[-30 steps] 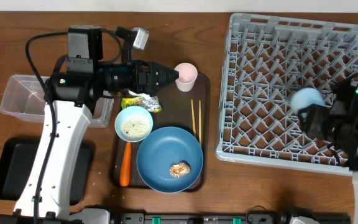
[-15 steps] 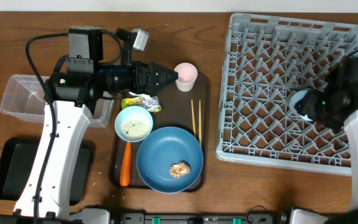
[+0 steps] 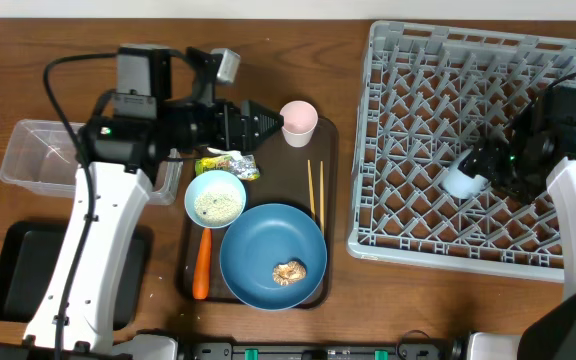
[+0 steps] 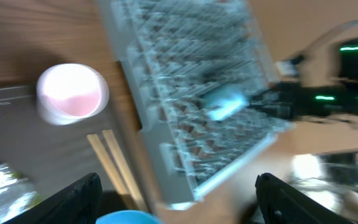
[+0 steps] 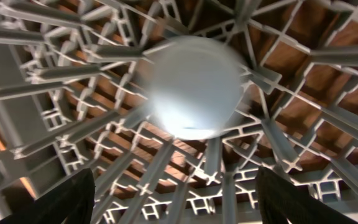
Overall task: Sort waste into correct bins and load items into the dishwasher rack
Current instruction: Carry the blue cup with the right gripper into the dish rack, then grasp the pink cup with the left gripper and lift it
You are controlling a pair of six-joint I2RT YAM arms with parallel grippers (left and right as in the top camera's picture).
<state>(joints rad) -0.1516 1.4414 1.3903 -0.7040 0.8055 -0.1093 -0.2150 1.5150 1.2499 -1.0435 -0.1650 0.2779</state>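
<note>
Plainly, the small blue cup [image 3: 461, 181] sits among the pegs in the front half of the dishwasher rack [image 3: 408, 60], near the middle of its width; blur hides which way up it is. The right gripper [image 3: 495, 165] hangs just beside it, its fingers [image 5: 55, 199] spread wide and clear of the cup, gripping nothing. Rack pegs crowd around the cup. Left of the rack, the dark brown serving tray [image 3: 278, 175] carries the small pink cup [image 3: 299, 120], 2 chopsticks [image 3: 314, 190], a yellow-green snack wrapper [image 3: 226, 164], an orange carrot [image 3: 202, 265], a light blue bowl [image 3: 188, 200] holding rice [image 3: 215, 203], and a blue plate [image 3: 243, 235] bearing 1 brown lump [image 3: 289, 271]. The left gripper [image 3: 268, 121] gapes empty beside the pink cup. Further left lie the clear tub [image 3: 23, 150] and black tray [image 3: 8, 280].
</note>
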